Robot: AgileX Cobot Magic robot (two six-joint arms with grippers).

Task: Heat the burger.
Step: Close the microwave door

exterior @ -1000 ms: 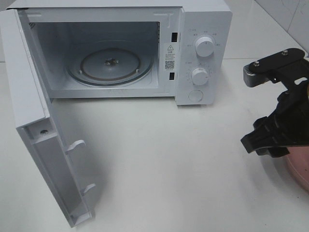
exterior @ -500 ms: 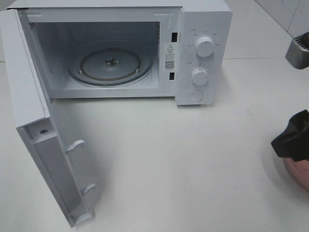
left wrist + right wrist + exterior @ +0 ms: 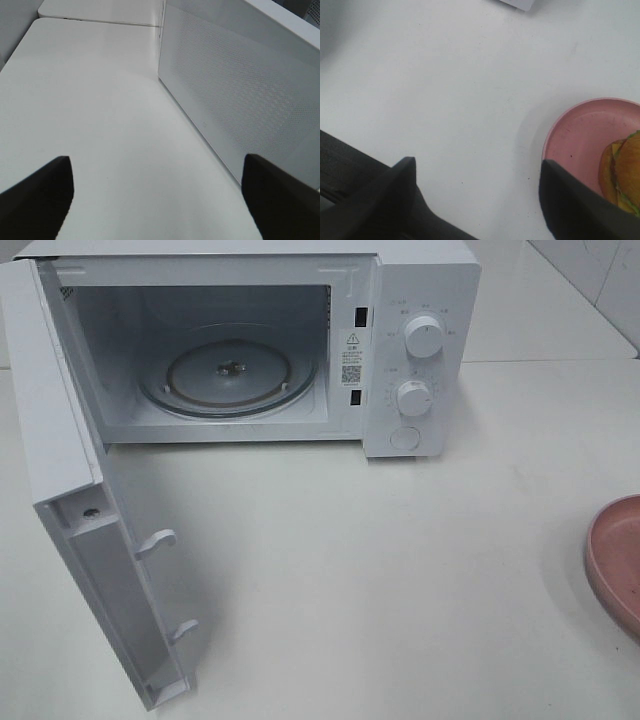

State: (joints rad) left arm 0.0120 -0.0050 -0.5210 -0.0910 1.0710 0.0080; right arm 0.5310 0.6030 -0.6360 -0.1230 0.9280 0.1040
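1. Burger (image 3: 626, 172) sitting on the pink plate (image 3: 580, 135), seen only in the right wrist view, at the very edge of the picture. Only part of it showing: brown bun, a bit of green and yellow at the side.
2. Pink plate resting on the white worktop (image 3: 380, 570), far over on the right side, well apart from the microwave (image 3: 420, 350). In the high view only a slice of the plate (image 3: 615, 560) showing, and no burger in sight there.
3. Microwave door (image 3: 90, 540) swung wide open to the left. Glass tray (image 3: 228, 375) inside bare, ready for food.
4. Right gripper (image 3: 477, 200) hanging above the worktop just beside the plate, fingers (image 3: 575, 200) spread apart, nothing between them. One finger over the plate rim, near the burger but not touching it.
5. Left gripper (image 3: 157, 195) beside the outer face of the open door, fingers (image 3: 35, 192) spread wide, holding nothing.
6. Burger probably soft and squashy, and light. Layers likely to slide on each other, so top bun could slip off. Shiny bun maybe a little slippery too.
7. Best hold, probably: fingers on two opposite sides, low enough to catch both buns together, squeezing gently. Too hard a squeeze likely to crush it or push the filling out.
8. Other way, maybe safer: taking the plate by its rim and carrying plate and burger together, kept flat.
9. Burger not yet picked up, so most of the job left to do.
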